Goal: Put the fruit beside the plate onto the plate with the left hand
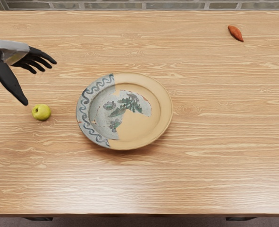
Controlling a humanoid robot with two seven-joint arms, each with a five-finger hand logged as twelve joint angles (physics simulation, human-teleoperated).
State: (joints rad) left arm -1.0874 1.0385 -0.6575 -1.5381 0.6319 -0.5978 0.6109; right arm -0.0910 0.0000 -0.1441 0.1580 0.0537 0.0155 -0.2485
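left robot hand open, apple lying beside the plate

the left robot hand (17,57) comes in from the left edge over the table (215,142), its dark fingers (41,60) spread and gripping nothing. one long dark digit points down and to the right. just past its tip, apart from the hand, a small yellow-green apple (41,112) rests on the wood. to the apple's right, near but not touching, sits the round plate (164,109), tan with a blue-grey wavy band along its left half and a leafy design in the middle. well apart, near the table's far right corner, lies a small reddish-orange item (235,33).
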